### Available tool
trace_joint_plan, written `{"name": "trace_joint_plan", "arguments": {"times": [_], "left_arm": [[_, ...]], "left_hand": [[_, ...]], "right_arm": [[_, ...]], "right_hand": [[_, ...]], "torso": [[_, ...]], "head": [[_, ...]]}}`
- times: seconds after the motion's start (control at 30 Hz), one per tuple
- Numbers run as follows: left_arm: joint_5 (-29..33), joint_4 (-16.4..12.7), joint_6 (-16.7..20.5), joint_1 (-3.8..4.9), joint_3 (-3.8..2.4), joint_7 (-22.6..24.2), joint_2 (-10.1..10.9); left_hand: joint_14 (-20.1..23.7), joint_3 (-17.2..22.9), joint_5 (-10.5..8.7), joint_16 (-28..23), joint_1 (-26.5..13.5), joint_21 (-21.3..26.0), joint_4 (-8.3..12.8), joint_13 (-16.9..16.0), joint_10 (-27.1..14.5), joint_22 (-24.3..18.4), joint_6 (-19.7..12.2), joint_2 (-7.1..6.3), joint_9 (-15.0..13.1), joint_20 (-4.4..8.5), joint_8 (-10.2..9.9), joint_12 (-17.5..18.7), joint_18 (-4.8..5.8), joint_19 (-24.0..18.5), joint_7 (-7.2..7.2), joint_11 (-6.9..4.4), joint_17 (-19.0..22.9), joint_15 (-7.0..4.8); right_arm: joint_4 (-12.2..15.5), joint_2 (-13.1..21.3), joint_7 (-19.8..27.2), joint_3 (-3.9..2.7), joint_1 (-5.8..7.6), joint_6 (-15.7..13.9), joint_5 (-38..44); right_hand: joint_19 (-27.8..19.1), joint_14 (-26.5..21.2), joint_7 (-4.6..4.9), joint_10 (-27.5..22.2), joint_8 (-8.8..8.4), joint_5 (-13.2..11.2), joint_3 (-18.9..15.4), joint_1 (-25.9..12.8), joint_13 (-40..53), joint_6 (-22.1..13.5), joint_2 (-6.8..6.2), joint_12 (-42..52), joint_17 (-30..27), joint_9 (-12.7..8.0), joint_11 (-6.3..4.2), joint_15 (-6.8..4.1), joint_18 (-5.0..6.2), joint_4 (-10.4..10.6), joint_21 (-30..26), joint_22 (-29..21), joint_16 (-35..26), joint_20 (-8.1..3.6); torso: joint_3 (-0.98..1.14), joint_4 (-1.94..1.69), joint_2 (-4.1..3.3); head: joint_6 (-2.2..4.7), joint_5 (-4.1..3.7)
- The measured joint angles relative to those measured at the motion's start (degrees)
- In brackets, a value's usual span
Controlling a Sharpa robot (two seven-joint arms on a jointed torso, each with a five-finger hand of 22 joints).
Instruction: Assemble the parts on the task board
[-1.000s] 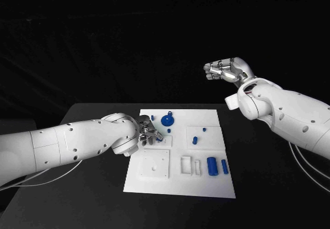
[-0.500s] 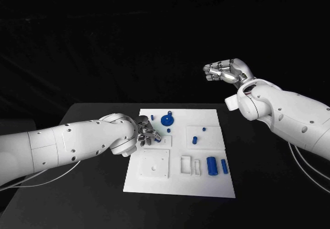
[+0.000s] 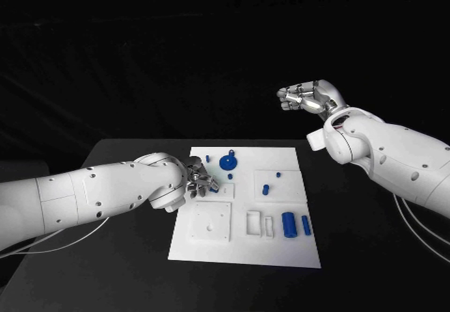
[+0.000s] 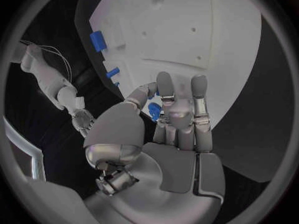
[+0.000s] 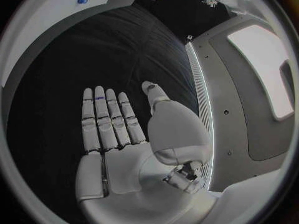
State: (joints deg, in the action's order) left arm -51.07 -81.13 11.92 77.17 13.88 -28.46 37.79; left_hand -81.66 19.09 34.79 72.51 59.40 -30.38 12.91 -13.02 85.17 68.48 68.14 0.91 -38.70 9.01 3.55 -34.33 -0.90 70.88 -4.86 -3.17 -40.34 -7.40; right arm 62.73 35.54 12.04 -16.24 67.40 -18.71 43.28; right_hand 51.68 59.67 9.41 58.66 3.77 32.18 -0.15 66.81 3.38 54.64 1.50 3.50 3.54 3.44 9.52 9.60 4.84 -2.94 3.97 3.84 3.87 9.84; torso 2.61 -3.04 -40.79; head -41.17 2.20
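Left robot hand (image 3: 199, 181) low over left-middle of task board (image 3: 246, 253), holding small blue part (image 4: 154, 109) between thumb and fingers; its arm blocks approach from counter's left side. Right robot hand (image 3: 307, 97) raised well above and behind board, fingers straight, together, holding nothing; right side of counter (image 3: 365, 260) open. Board obstacles: blue round part (image 3: 228, 163) at far end, two blue cylinders (image 3: 296, 225) near right edge, small blue peg (image 3: 265, 190) mid-board. Near end of board holds white plate and two white frames.
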Motion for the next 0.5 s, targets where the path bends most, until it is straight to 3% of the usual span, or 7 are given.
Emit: {"name": "trace_joint_plan", "arguments": {"times": [0.5], "left_arm": [[-0.25, 0.10, -0.69, 0.06, -0.06, -0.32, -0.15]], "left_hand": [[0.08, -0.01, -0.38, 0.68, -0.16, 1.33, 0.01, 0.00, 0.00, 1.87, 0.00, -0.16, -0.39, -0.11, 0.13, -0.39, 0.01, 0.72, 0.00, 0.00, -0.14, -0.09]], "right_arm": [[-0.02, 0.01, -0.02, 0.02, -0.13, 0.50, -0.77]], "right_hand": [[0.00, 0.00, -0.02, 0.00, 0.00, 0.00, -0.40, 0.00, 0.00, -0.39, 0.00, 0.00, 0.00, 0.01, 0.00, 0.00, 0.00, 0.09, 0.00, 0.00, 0.00, 0.00]], "torso": [[0.05, 0.03, 0.01]], "head": [[-0.31, 0.01]]}}
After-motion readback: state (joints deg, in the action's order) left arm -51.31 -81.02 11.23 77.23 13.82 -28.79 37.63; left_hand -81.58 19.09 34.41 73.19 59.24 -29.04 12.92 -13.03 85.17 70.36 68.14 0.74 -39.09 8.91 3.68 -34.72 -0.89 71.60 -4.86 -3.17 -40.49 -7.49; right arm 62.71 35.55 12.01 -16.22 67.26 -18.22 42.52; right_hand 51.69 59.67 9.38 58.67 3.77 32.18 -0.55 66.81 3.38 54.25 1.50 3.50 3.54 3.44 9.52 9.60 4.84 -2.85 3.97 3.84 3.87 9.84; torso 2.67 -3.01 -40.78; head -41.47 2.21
